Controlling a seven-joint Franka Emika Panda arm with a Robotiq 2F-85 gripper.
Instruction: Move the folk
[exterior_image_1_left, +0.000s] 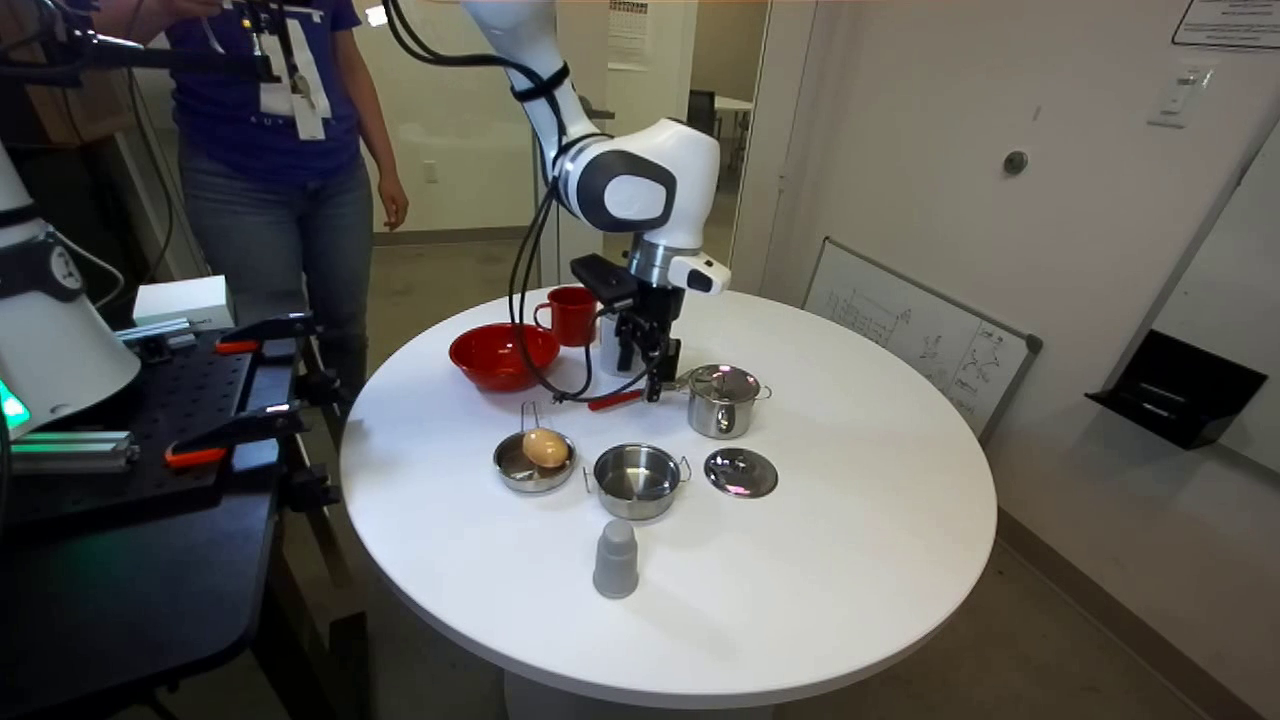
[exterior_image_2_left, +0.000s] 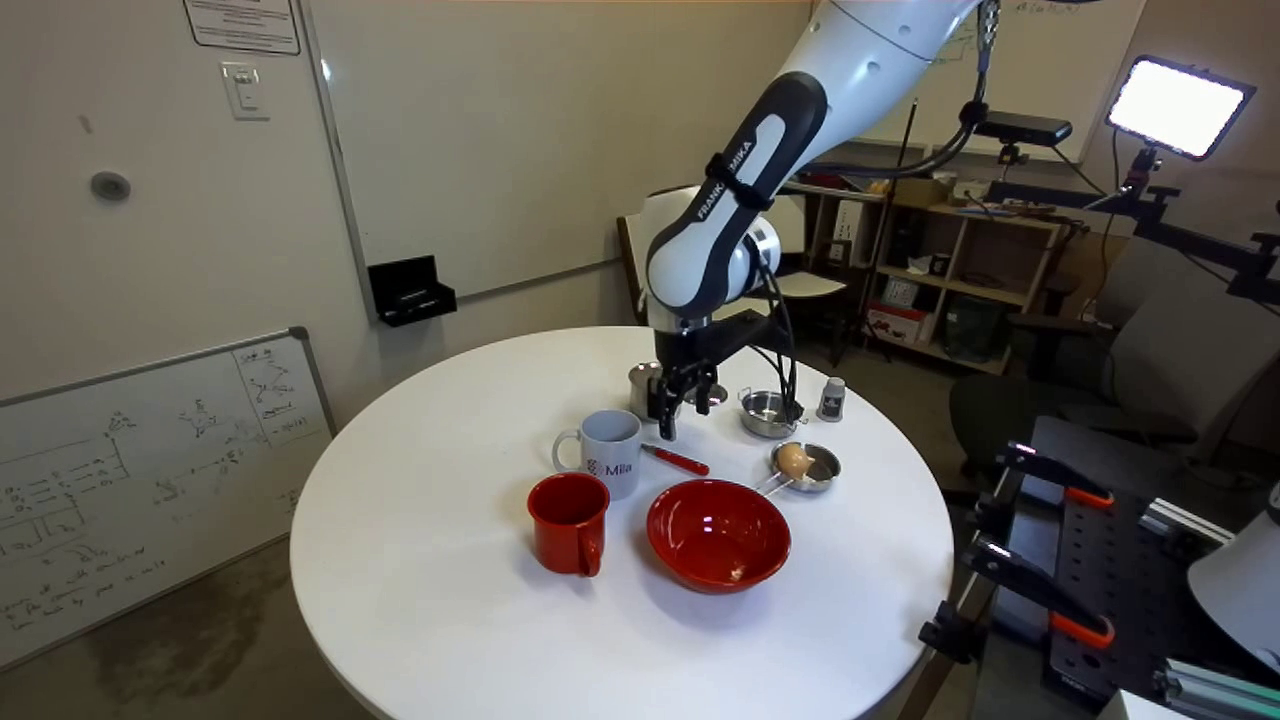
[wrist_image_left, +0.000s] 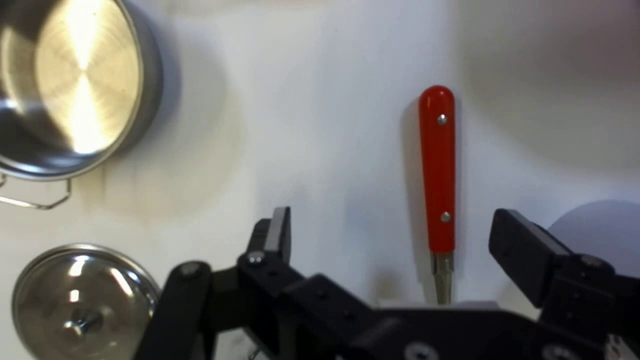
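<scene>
Gripper (wrist_image_left: 392, 225) spread wide, nothing held, low over the table (exterior_image_2_left: 430, 600). Red-handled utensil (wrist_image_left: 439, 172) flat on the table; wrist view has its lower handle between the jaws, nearer the picture-right one, not touching either. Head end hidden behind the gripper, so can't tell if it's a fork. In an exterior view it's between the Mila mug (exterior_image_2_left: 612, 450) and the small steel pan (exterior_image_2_left: 826, 468), which has a tan egg-shaped piece (exterior_image_2_left: 794, 460) in it. Red bowl (exterior_image_2_left: 718, 540) near the utensil, red mug (exterior_image_2_left: 560, 525) just beside the bowl. Wrist view also has open steel pot (wrist_image_left: 85, 85) and steel lid (wrist_image_left: 82, 302) at picture-left, both well apart from the utensil.
</scene>
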